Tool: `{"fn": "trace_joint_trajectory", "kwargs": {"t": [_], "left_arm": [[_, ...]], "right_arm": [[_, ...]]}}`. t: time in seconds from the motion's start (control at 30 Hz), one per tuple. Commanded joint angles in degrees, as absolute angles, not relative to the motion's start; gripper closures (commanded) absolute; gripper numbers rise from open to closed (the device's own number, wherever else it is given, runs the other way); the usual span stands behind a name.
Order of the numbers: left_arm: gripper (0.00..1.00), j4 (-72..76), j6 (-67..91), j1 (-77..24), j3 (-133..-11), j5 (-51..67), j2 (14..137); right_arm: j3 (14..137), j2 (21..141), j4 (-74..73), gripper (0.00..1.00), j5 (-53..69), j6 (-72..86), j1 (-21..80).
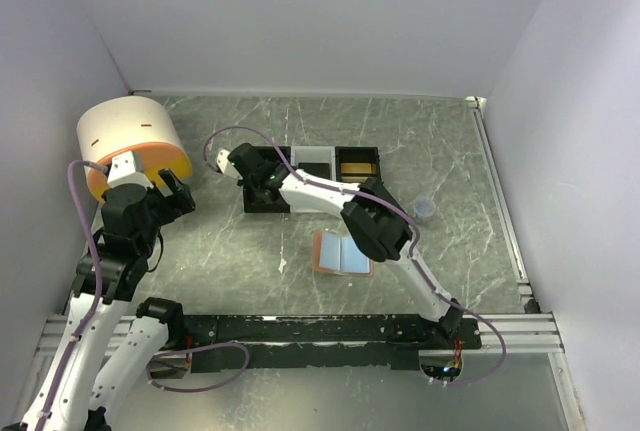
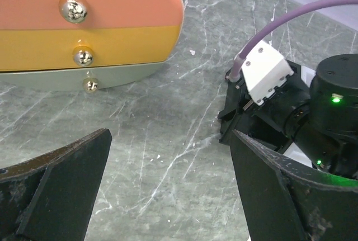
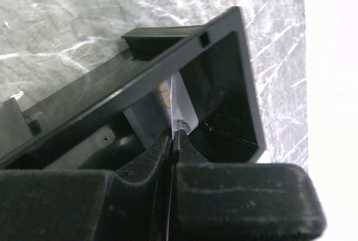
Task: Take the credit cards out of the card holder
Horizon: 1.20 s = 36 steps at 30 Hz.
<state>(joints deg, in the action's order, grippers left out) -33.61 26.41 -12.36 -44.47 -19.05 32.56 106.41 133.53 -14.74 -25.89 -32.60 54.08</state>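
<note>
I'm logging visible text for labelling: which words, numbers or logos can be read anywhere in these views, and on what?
White card lying in the black tray: an orange mark, too blurred to read.
Card holder: no text visible.
Round drawer box: no text visible.

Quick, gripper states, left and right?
Left gripper: open, holding nothing.
Right gripper: closed on a white card, at the black tray.
</note>
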Motion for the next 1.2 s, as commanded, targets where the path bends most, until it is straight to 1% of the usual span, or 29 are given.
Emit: {"fn": "trace_joint_trajectory", "kwargs": {"t": [0.0, 0.07, 0.2, 0.23, 0.3, 0.4, 0.57, 0.7, 0.8, 0.93, 1.17], "left_arm": [[0.02, -33.91, 26.57, -11.95, -44.17, -19.70, 32.78], [0.02, -34.44, 26.72, -11.93, -44.46, -20.03, 33.28], [0.02, -34.19, 26.46, -11.95, -44.34, -18.96, 33.47], [0.02, -34.19, 26.46, -11.95, -44.30, -18.99, 33.53], [0.02, -34.28, 26.46, -11.90, -44.33, -19.03, 33.39], [0.02, -34.28, 26.46, -11.95, -44.26, -18.98, 33.20], [0.02, -34.28, 26.37, -11.95, -44.14, -19.10, 33.11], [0.02, -34.36, 26.37, -11.95, -44.25, -18.82, 33.57], [0.02, -34.45, 26.29, -11.95, -44.35, -18.54, 33.99], [0.02, -34.45, 26.24, -11.95, -44.28, -18.29, 34.29], [0.02, -34.54, 26.19, -11.95, -44.29, -17.63, 34.80]], "right_arm": [[106.72, 135.52, -13.13, 0.97, -26.85, -36.59, 54.18], [106.04, 135.59, -12.30, 0.96, -26.96, -37.46, 54.16], [107.31, 136.38, -14.04, 0.89, -28.43, -38.09, 54.48], [106.74, 136.29, -13.62, 0.86, -28.13, -38.09, 54.40], [104.95, 135.76, -11.74, 0.78, -28.07, -39.24, 54.19], [104.81, 135.56, -12.17, 0.69, -27.34, -39.48, 54.08], [105.02, 135.73, -12.67, 0.65, -26.88, -39.66, 53.74], [105.71, 136.09, -13.50, 0.53, -26.95, -39.17, 53.20], [106.65, 135.89, -16.17, 0.49, -24.45, -37.00, 52.73], [105.34, 134.24, -15.33, 0.45, -22.56, -35.33, 52.24], [107.67, 132.60, -17.63, 0.40, -19.53, -31.74, 52.15]]}}
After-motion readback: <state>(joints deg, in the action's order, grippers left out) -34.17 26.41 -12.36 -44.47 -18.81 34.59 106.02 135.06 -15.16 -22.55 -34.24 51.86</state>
